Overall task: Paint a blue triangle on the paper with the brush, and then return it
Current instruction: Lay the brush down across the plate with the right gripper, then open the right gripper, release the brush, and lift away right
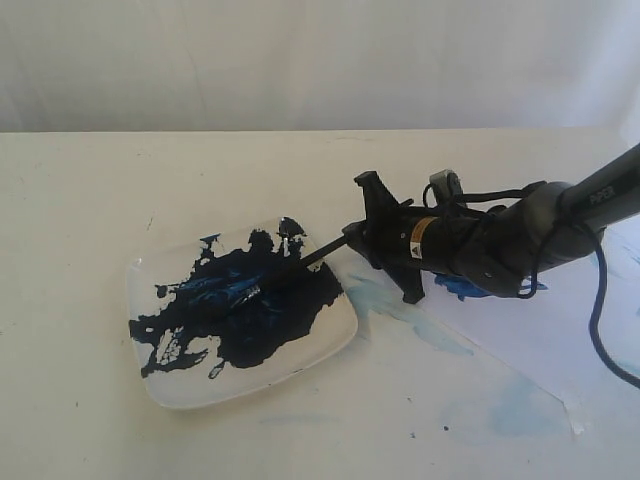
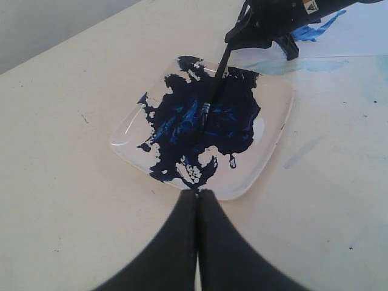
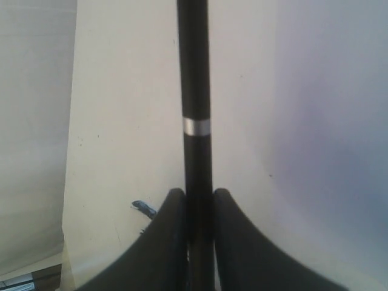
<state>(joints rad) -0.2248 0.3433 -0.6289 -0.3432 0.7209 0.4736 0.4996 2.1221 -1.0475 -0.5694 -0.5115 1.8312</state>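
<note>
My right gripper (image 1: 352,238) is shut on the black brush (image 1: 310,257) and reaches left over the plate. The brush slants down, and its bristle end lies in the dark-blue paint on the square white plate (image 1: 300,368). In the right wrist view the handle with its silver band (image 3: 196,127) runs straight out between the fingers (image 3: 173,224). The paper (image 1: 560,330) lies to the right. The blue triangle (image 1: 462,288) on it is mostly hidden under the right arm. My left gripper (image 2: 198,193) hangs shut and empty high above the table. It is out of the exterior view.
Pale light-blue smears (image 1: 400,305) streak the table and paper edge between plate and sheet, with another patch (image 1: 520,410) nearer the front. The right arm's black cable (image 1: 598,320) loops over the paper. The table's far edge meets a white wall.
</note>
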